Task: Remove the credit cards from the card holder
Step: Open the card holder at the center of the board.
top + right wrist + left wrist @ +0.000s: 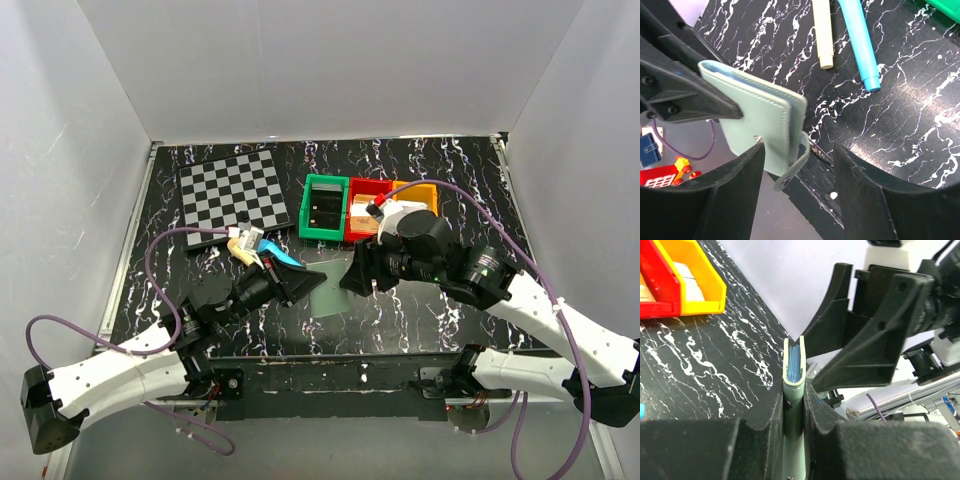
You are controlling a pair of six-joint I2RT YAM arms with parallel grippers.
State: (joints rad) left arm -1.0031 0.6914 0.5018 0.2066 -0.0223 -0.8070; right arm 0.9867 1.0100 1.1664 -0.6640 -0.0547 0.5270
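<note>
Card holder (793, 365) edge-up, pinched in low left tool (793, 400); right tool (799, 155) wide open just beside it.

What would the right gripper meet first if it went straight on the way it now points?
Probably the card holder, held by the left gripper, just ahead of the right gripper and its open jaws.

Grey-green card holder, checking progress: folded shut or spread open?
Folded shut: the grey-green bifold card holder has both covers together, pinched in the left end effector.

Card holder (757, 122) grey-green; board (233, 195) checkered; table (420, 318) black, white-veined
</note>
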